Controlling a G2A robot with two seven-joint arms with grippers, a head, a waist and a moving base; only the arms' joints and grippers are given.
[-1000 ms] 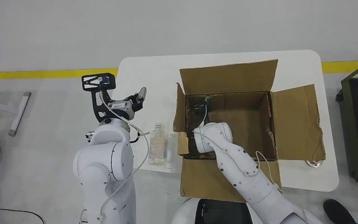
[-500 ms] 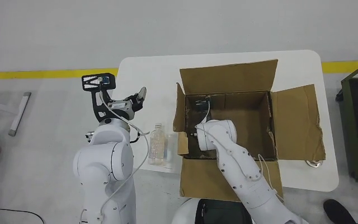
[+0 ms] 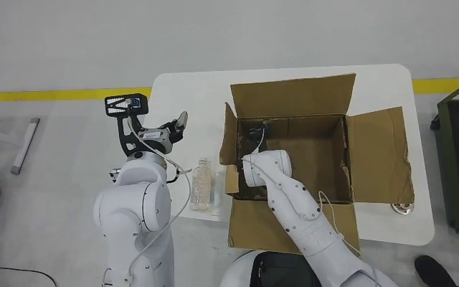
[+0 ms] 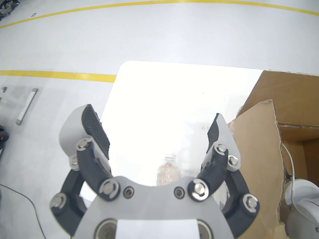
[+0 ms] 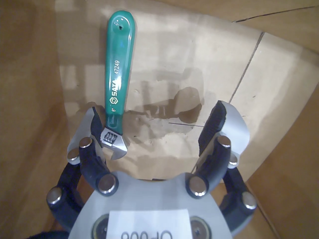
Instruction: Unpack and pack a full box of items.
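bottle [image 3: 202, 184] [image 4: 169, 170]: clear plastic, lying on its side at the near part of the desk, cap pointing away from the robot, just beside the box's left wall.
desk [image 3: 193, 93]: white with rounded corners; it carries the bottle and the box.
box [image 3: 380, 154] [image 4: 256, 138]: brown cardboard, open at the top with all four flaps folded outward; it takes up most of the right side of the desk.
right arm [image 3: 287, 194]: bends over the near flap and goes down into the near left corner of the box.
right tool [image 5: 156, 109]: low inside the box, fingers spread wide, with nothing between them.
wrench [image 5: 119, 70]: adjustable, with a green handle, flat on the box floor close along a side wall. Its metal head is right at one finger [image 5: 96, 125] of the right tool and seems to touch it, though I cannot be sure. The handle points away from the tool.
left tool [image 4: 152, 115] [image 3: 179, 120]: up over the left part of the desk, beyond the bottle, fingers wide apart and empty.
yellow line [image 3: 72, 93]: runs across the grey floor past the far side of the desk.
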